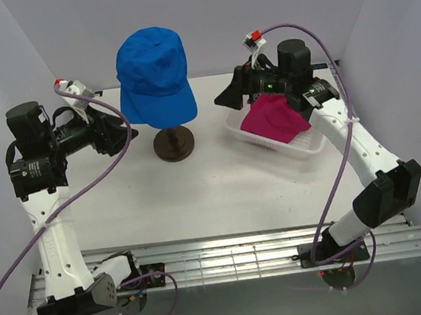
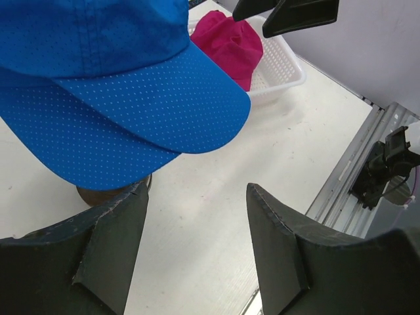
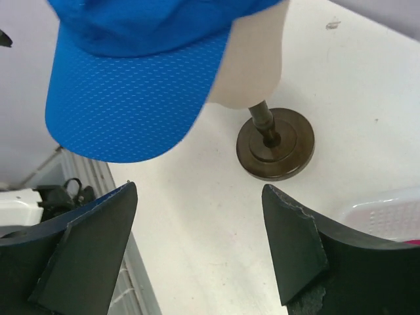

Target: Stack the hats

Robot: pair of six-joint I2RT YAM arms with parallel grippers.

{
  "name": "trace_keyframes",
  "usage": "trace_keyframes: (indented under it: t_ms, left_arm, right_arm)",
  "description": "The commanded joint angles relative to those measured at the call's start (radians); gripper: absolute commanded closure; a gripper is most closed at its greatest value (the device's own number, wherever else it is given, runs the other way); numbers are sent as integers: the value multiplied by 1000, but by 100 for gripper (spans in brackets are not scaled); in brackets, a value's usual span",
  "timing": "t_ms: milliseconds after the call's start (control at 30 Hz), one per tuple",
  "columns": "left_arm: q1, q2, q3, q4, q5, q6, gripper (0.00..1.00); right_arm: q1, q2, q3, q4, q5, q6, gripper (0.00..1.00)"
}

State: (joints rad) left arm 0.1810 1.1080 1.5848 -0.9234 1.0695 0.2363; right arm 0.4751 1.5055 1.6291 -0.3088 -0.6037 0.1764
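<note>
A bright blue hat [image 1: 152,72] sits on the cream mannequin head, brim toward the front. A magenta pink hat [image 1: 271,118] lies bunched in the white basket [image 1: 305,146] on the right. My left gripper [image 1: 129,134] hangs open just left of the stand, below the blue hat's brim [image 2: 131,125], holding nothing. My right gripper [image 1: 223,100] is open too, in the air between the blue hat and the basket, above the pink hat's left edge. In the wrist views, both the left gripper [image 2: 197,193] and the right gripper [image 3: 200,190] have only bare table between their fingers.
The mannequin head [image 3: 252,65] stands on a dark round base [image 1: 174,143] at the table's middle. The basket's rim [image 2: 283,62] lies near the right wall. A slotted metal rail [image 1: 231,259] runs along the near edge between the arm bases.
</note>
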Motion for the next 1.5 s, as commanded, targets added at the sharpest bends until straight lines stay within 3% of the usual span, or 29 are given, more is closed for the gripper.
trace_keyframes:
  t_ms: [0, 100, 133, 167, 400, 700, 1167, 1467]
  left_arm:
    - [0, 21, 43, 57, -17, -57, 28]
    - [0, 52, 57, 99, -61, -95, 27]
    - [0, 61, 55, 109, -62, -103, 27]
    - [0, 67, 55, 121, -62, -110, 27]
    - [0, 101, 70, 155, -69, -152, 27]
    - [0, 122, 70, 159, -69, -167, 28]
    - [0, 112, 55, 162, -49, -173, 28]
    - [-2, 112, 55, 163, -45, -175, 28]
  right_arm:
    - [-69, -1, -84, 334, -238, 277, 18]
    - [-119, 41, -172, 619, -321, 495, 14]
    - [-130, 64, -226, 726, -358, 649, 14]
    - [-139, 77, -247, 940, -367, 725, 13]
    - [-135, 243, -198, 1238, -407, 998, 23]
    - [-90, 354, -163, 1404, -398, 1147, 24]
    - [-33, 407, -118, 1234, -369, 1035, 29]
    - [-23, 417, -161, 1395, -375, 1183, 52]
